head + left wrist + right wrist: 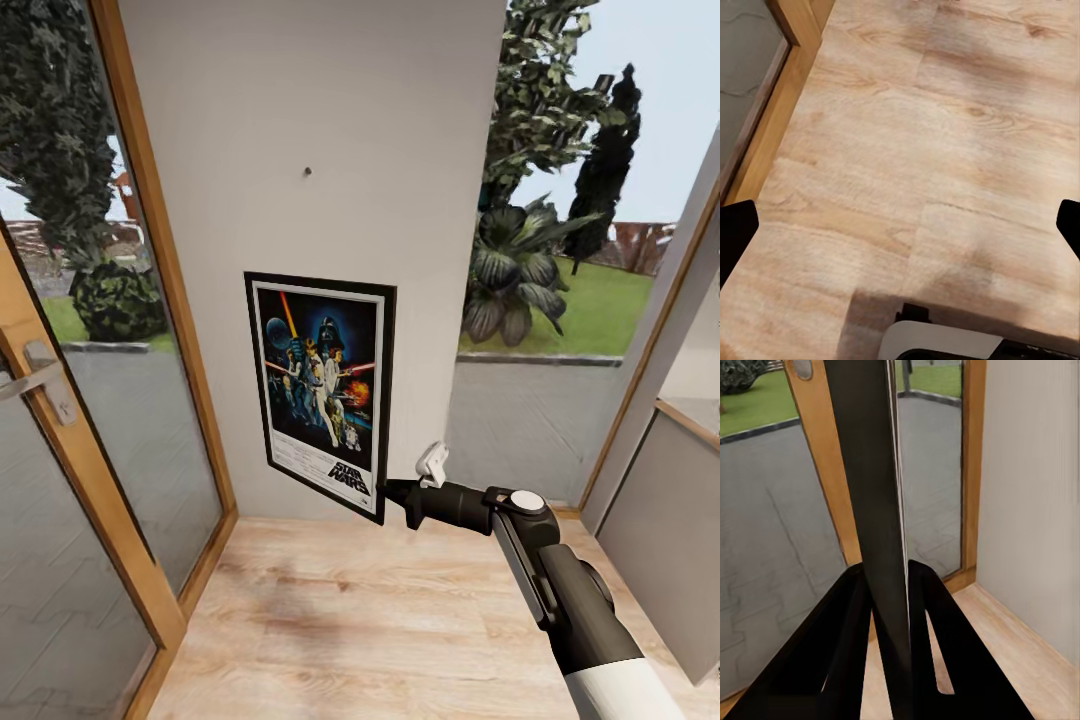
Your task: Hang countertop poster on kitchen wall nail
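Note:
The Star Wars poster (322, 390) in its black frame is held upright against the pale wall panel (400, 150). My right gripper (388, 497) is shut on its lower right corner. The wall nail (308, 172) is a dark dot well above the poster's top edge. In the right wrist view the poster's dark edge (874, 510) runs between my two black fingers (832, 637), which clamp it. In the left wrist view the tips of my left gripper (900, 225) stand wide apart over bare wood floor (945, 150), holding nothing.
A wood-framed glass door with a handle (40, 385) stands at the left, and a wood-framed pane (540, 400) at the right. A grey cabinet side (665, 520) is at the far right. Light wood floor (350, 620) lies below.

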Tool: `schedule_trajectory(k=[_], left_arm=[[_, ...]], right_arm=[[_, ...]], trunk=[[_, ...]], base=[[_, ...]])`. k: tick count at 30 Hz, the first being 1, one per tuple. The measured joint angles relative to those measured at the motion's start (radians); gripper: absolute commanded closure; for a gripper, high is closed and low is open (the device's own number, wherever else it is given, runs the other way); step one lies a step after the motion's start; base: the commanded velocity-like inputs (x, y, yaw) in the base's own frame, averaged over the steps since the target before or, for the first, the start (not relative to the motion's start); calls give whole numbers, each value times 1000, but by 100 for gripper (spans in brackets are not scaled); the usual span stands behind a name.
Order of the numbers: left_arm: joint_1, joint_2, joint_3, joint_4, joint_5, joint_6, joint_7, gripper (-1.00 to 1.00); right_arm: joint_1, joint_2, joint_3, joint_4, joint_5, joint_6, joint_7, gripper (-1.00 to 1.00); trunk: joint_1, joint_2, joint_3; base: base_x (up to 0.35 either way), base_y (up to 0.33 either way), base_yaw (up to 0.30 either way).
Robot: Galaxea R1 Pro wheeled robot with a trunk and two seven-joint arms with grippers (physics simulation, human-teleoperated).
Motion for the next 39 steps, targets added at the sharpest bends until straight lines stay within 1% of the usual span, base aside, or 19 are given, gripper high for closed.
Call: schedule_trajectory(k=[10,30,35,39], left_arm=[[0,0,0,0,0,0,0,-100],[0,0,0,0,0,0,0,-100],[0,0,0,0,0,0,0,-100],[0,0,0,0,0,0,0,-100]], right_arm=[[0,0,0,0,0,0,0,100],[0,0,0,0,1,0,0,100],[0,0,0,0,1,0,-1,100],[0,0,0,0,1,0,-2,100]], trunk=[[0,0,3],[0,0,3],[0,0,3],[0,0,3]], base=[[56,7,-78],[272,125,-2],[70,29,0],[223,2,0]])
